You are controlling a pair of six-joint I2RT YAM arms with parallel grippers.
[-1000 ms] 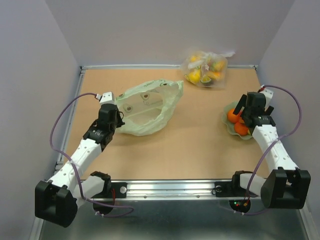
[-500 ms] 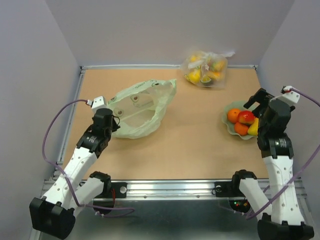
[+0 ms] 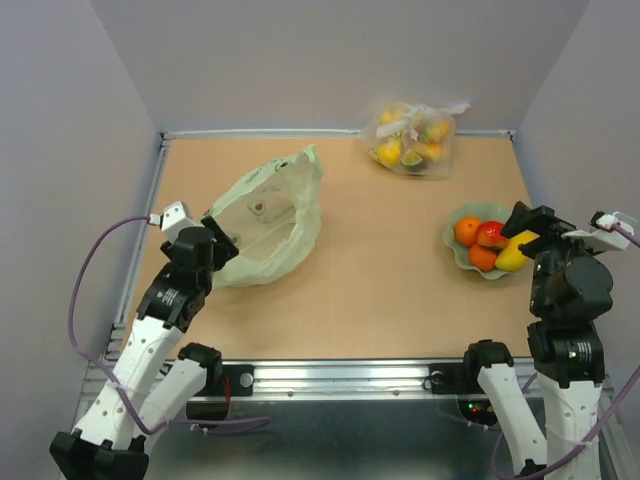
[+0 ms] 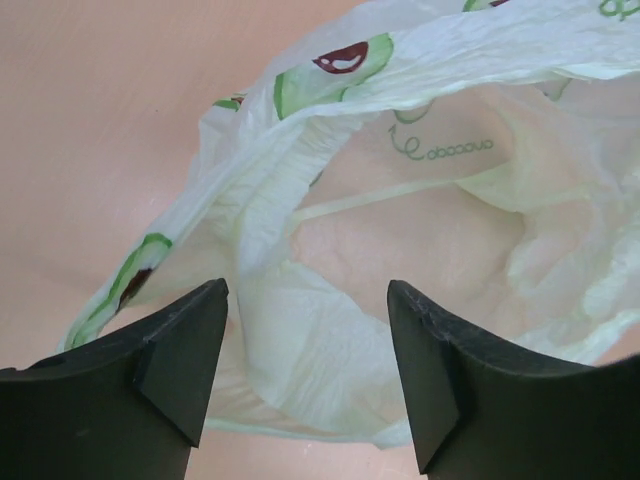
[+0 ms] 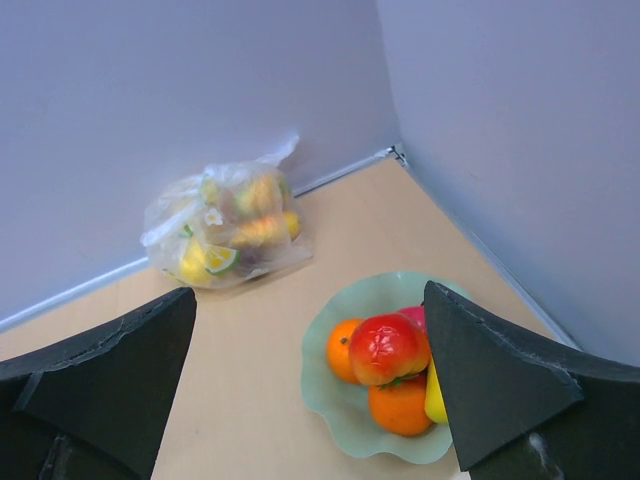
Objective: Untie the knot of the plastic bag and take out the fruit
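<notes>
The pale green plastic bag (image 3: 268,218) lies slack on the table's left half, its mouth loose; no knot shows on it. In the left wrist view the bag (image 4: 400,200) covers much of the frame with its crumpled film. My left gripper (image 3: 222,242) is at the bag's near left edge, open, with bag film (image 4: 320,340) lying between and beyond the spread fingers (image 4: 185,360). The fruit sits in a green plate (image 3: 462,258) at the right: two oranges (image 5: 400,405), a red one (image 5: 385,348) and a yellow mango (image 3: 512,255). My right gripper (image 3: 535,228) hovers open just right of the plate, empty.
A clear bag of yellow fruit (image 3: 412,135) rests against the back wall, also in the right wrist view as the clear bag (image 5: 225,235). Grey walls close in the left, back and right sides. A metal rail (image 3: 340,378) runs along the near edge.
My left gripper dragged the bag left and nearer, then opened and let go of it. My right arm rose and drew back from the plate, jaws still open.
</notes>
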